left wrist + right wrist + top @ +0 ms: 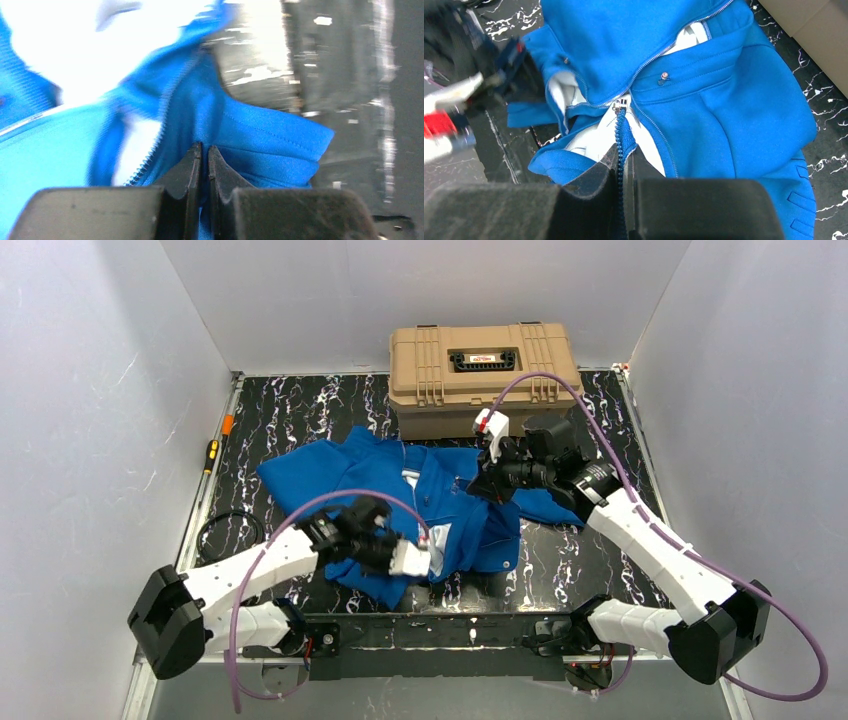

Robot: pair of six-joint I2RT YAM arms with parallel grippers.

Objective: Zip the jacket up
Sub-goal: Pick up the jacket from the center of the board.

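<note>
The jacket [320, 475] extends ahead of both fingertips: left gripper [205, 149] pinches its blue fabric, right gripper [624, 152] pinches its zipper strip [620, 125].

The case [483, 370] blocks the far side just behind the jacket [330, 475], a screwdriver [212, 454] and cable [222, 532] line the left edge, and bare table [300, 405] gives room left of the case.

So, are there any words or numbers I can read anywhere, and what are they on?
No text here can be read.
The small red-and-white label on the tan hard-plastic case: too small to read.
On the bright blue fabric jacket: no writing shows.
</note>
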